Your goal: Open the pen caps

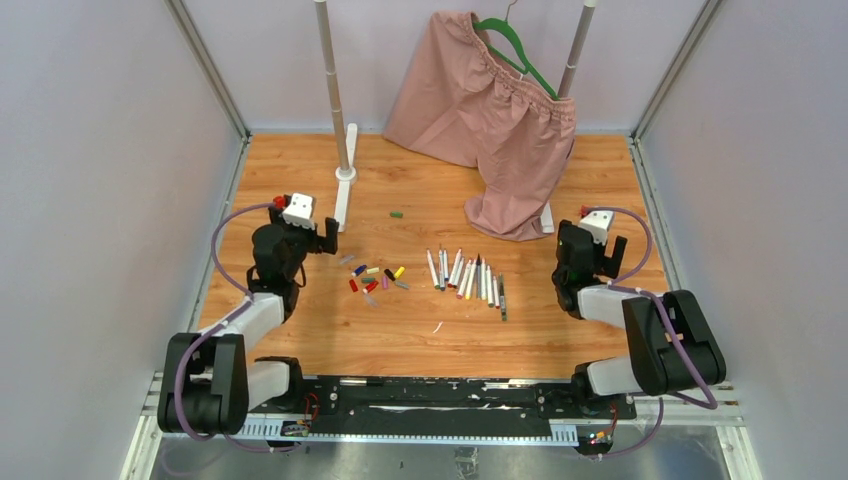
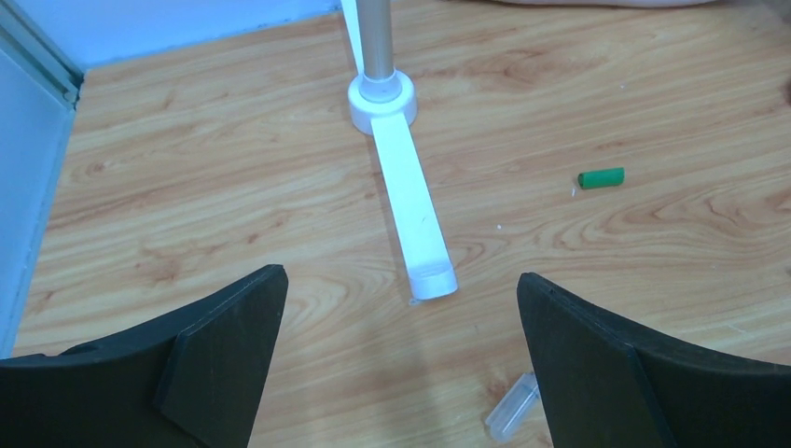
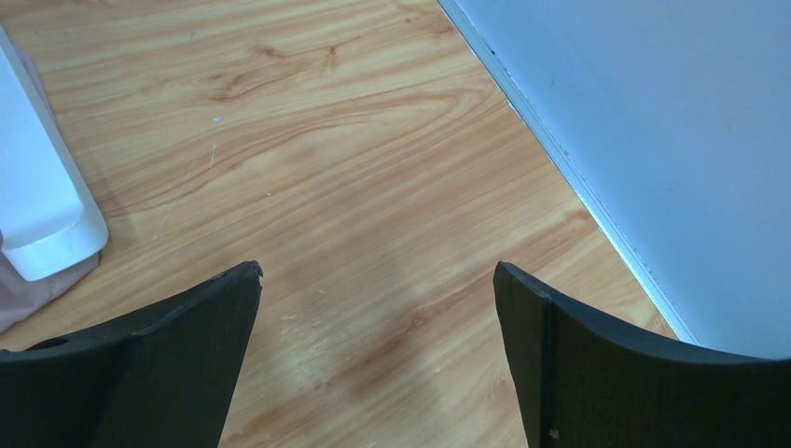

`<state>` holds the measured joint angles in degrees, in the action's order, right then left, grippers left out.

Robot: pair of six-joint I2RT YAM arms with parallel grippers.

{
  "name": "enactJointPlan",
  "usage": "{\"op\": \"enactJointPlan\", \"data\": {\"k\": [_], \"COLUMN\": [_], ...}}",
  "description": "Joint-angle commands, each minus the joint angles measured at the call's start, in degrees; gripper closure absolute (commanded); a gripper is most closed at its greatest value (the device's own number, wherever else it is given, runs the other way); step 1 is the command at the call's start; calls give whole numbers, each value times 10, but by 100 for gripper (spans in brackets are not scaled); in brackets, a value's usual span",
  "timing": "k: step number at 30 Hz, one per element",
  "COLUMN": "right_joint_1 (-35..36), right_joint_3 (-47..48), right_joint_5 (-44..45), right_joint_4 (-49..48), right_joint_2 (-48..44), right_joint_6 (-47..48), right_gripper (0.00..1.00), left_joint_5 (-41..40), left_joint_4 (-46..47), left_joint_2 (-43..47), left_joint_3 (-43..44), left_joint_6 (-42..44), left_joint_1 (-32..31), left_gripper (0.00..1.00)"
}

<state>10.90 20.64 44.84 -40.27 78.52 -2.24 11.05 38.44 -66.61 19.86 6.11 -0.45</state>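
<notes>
Several pens (image 1: 470,274) lie side by side in a row at the middle of the wooden table. Left of them sits a loose cluster of coloured pen caps (image 1: 373,279). A single green cap (image 1: 396,213) (image 2: 600,177) lies apart, farther back. A clear cap (image 2: 512,408) lies on the wood just inside my left gripper's right finger. My left gripper (image 1: 322,233) (image 2: 401,280) hovers open at the left, behind the cap cluster, nothing between its fingers. At the right side my right gripper (image 1: 592,240) (image 3: 378,271) is open over bare wood and empty.
A white rack stands at the back on two poles; its left foot (image 1: 343,200) (image 2: 415,215) points toward my left gripper, its right foot (image 3: 42,196) is near my right gripper. Pink shorts (image 1: 490,120) hang from a green hanger. Walls close both sides (image 3: 653,121).
</notes>
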Motion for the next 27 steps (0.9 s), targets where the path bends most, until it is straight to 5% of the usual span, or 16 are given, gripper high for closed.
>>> {"op": "enactJointPlan", "data": {"k": [1, 7, 10, 13, 16, 18, 20, 23, 27], "right_joint_1": [-10, -4, 8, 18, 16, -12, -21, -51, -54], "right_joint_3": [-9, -55, -80, -100, -102, -117, -112, -76, -73], "right_joint_5": [-12, -48, -62, -111, -127, -212, -225, -237, -241], "right_joint_4": [-48, -111, -154, -211, -207, -214, -276, -195, -172], "right_joint_2": [2, -27, -29, -20, -22, -24, 27, 27, 18], "right_joint_6": [13, 40, 62, 104, 102, 91, 107, 71, 65], "right_gripper": [0, 0, 0, 0, 0, 0, 0, 0, 0], "left_joint_5": [-16, -15, 4, 1, -15, -21, -19, -19, -21], "left_joint_4": [16, 240, 473, 278, 300, 195, 271, 223, 268], "left_joint_2": [-9, -56, -163, -87, -141, -105, -130, -113, -128], "left_joint_3": [-31, -126, -178, -134, -105, -82, -97, -89, -98], "left_joint_6": [7, -4, -22, 4, -28, -12, -26, -20, -26], "left_joint_1": [3, 3, 3, 3, 3, 3, 3, 3, 3], "left_gripper": [0, 0, 0, 0, 0, 0, 0, 0, 0]}}
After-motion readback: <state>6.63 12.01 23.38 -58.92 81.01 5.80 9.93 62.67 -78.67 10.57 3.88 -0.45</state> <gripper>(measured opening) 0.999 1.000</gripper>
